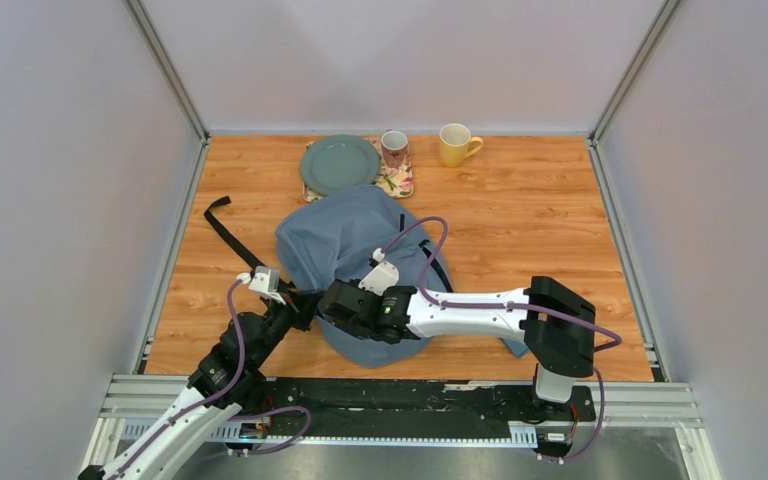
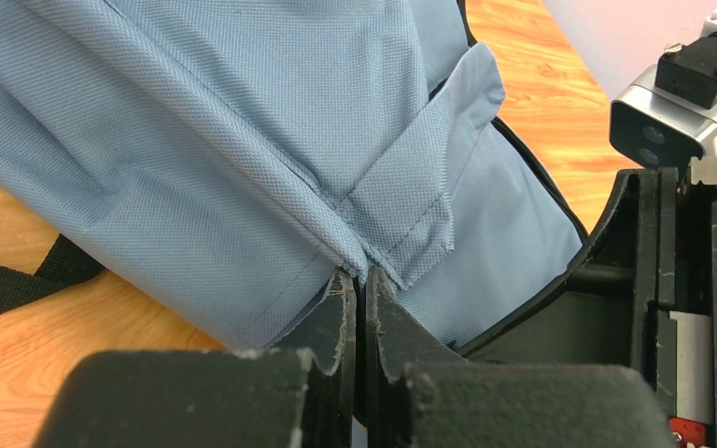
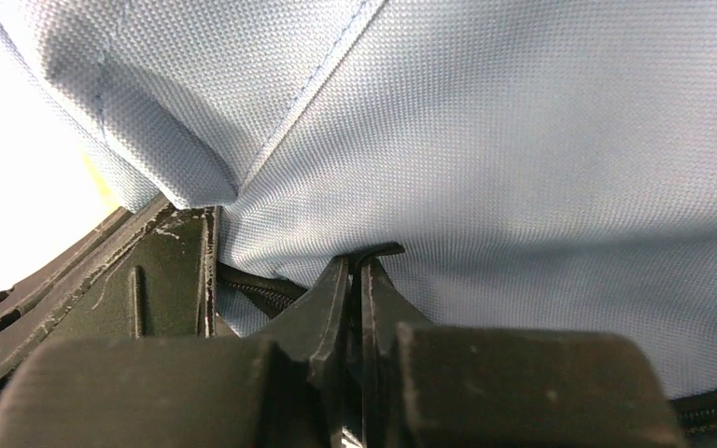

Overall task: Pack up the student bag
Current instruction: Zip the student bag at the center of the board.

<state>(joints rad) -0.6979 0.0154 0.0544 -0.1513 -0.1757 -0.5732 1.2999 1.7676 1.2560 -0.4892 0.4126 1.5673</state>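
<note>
Counted: one grey-blue backpack [image 1: 345, 240], one green plate [image 1: 339, 163], two mugs, one flowered mat [image 1: 400, 183], two arms. Backpack slumped on the wooden surface [image 1: 540, 210], one black strap [image 1: 225, 232] trailing off to its left. Beyond the backpack: plate partly on the mat, patterned mug [image 1: 394, 148] on it, yellow mug [image 1: 454, 145] further right. At the backpack's near edge, both sets of fingers against the fabric. Left fingers [image 2: 336, 313] pressed together, pinching a stitched fold of the cloth. Right fingers [image 3: 331, 299] closing on a thin black tab [image 3: 378, 250], perhaps a zipper pull.
</note>
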